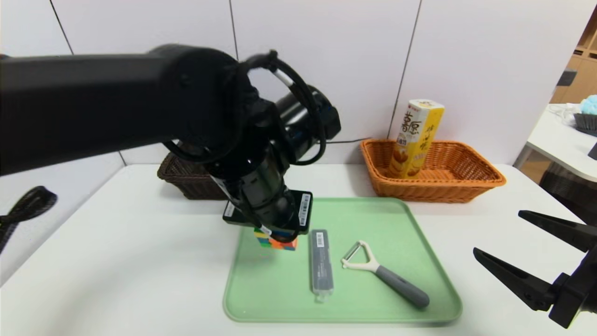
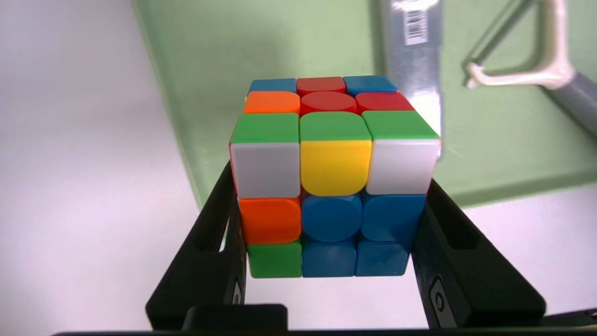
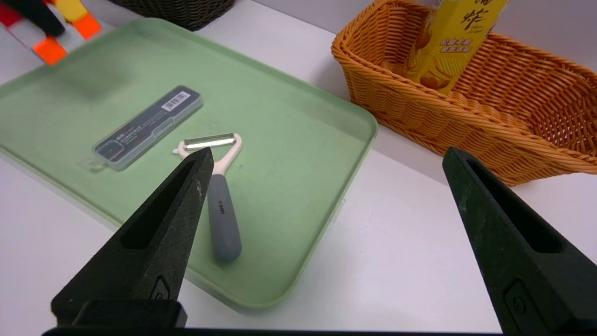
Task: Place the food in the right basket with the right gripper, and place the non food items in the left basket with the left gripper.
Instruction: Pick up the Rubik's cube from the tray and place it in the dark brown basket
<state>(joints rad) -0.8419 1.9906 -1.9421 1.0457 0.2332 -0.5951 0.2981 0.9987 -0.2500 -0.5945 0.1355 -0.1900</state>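
My left gripper [image 2: 331, 177] is shut on a multicoloured puzzle cube [image 2: 331, 158], one finger pressed on each side. The cube [image 1: 275, 241] hangs just above the green tray's [image 1: 396, 224] far left corner, mostly hidden under the left wrist. A grey flat case [image 1: 321, 266] and a peeler [image 1: 387, 273] with a grey handle lie on the tray. A yellow snack box [image 1: 416, 137] stands in the orange right basket [image 1: 466, 182]. The dark left basket [image 1: 186, 179] sits behind the left arm. My right gripper [image 1: 497, 233] hovers open and empty over the table, right of the tray.
The white table [image 1: 116, 261] ends at a wall just behind both baskets. A second table [image 1: 564, 140] with a dark container stands off to the right. A black strap [image 1: 23, 207] hangs at the left edge.
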